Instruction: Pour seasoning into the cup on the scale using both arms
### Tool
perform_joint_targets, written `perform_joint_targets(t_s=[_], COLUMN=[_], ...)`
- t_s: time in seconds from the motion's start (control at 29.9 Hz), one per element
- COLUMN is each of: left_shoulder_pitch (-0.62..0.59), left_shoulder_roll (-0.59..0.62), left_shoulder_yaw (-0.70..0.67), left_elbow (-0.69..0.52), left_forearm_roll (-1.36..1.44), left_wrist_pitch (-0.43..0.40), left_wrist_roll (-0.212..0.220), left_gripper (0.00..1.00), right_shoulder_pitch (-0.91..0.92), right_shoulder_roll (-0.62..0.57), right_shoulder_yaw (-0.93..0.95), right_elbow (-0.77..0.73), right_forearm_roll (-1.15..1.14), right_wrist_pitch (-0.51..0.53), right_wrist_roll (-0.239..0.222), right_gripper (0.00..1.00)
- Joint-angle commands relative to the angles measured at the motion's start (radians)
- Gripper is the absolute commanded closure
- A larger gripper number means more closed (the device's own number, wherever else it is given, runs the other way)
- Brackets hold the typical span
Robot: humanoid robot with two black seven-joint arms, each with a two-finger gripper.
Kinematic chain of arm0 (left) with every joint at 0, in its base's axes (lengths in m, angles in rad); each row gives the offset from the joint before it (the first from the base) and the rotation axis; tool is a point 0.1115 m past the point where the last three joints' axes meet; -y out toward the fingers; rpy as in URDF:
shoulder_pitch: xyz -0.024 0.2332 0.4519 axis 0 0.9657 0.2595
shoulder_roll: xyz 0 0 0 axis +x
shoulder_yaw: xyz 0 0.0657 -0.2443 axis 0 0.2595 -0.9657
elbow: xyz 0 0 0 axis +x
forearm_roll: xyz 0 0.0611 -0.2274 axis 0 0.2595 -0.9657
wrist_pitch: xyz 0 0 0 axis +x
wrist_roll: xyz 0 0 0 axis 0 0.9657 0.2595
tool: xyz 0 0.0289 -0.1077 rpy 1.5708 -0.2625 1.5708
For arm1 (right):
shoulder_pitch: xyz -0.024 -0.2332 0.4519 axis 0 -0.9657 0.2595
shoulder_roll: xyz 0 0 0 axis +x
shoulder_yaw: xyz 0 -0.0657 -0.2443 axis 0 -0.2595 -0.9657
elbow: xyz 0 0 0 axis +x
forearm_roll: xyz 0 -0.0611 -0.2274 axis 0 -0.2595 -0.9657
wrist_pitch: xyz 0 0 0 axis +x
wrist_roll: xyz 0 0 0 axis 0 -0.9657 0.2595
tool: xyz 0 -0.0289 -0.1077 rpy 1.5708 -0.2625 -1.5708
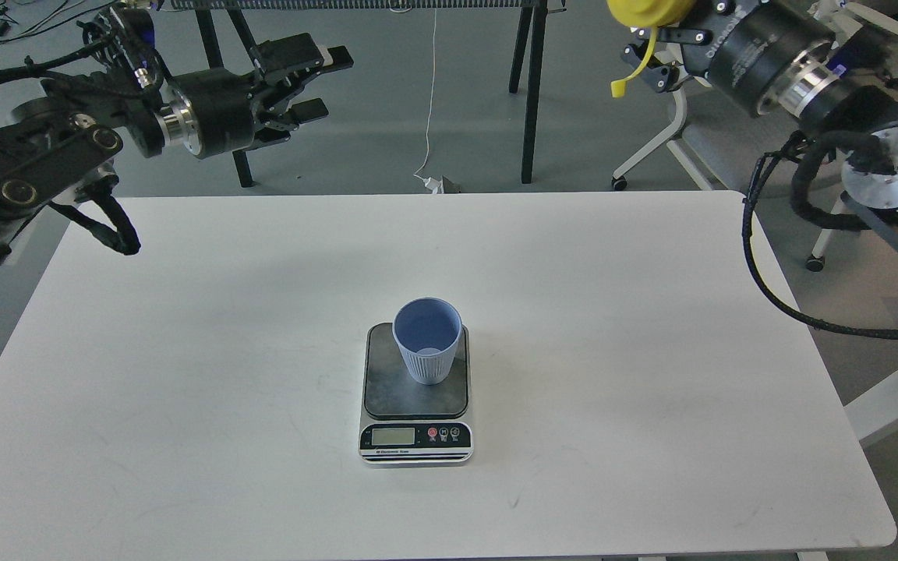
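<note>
Two arms hang raised beyond the tabletop: the right gripper, jaws pinching the yellow seasoning at far right, and the left gripper, jaws spread and empty. Pouring hasn't begun; next, the seasoning must travel over the cup standing on the scale.
</note>
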Motion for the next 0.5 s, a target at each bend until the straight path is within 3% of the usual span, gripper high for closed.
perform_joint_targets(t_s=[0.0, 0.23, 0.47], left_shoulder_pitch=[0.009, 0.024, 0.038], left_shoulder_roll=[0.013, 0.018, 0.017], left_shoulder_yaw=[-0.001, -0.003, -0.003], left_elbow=[0.0, 0.0, 0.0], left_forearm_roll=[0.0, 0.0, 0.0], left_wrist_pitch=[0.0, 0.0, 0.0], left_wrist_roll=[0.0, 0.0, 0.0], left_gripper=[0.01, 0.01, 0.01], right_shoulder_pitch=[0.132, 0.278, 0.318], right_shoulder_roll=[0.064, 0.19, 0.216], right_shoulder_yaw=[-0.202, -0.481, -0.623], right_elbow=[-0.003, -0.011, -0.012], right_forearm_roll=[-0.178, -0.355, -0.463], right_wrist_pitch=[-0.102, -0.197, -0.23], right_wrist_roll=[0.0, -0.014, -0.037], right_gripper=[0.92, 0.92, 0.92])
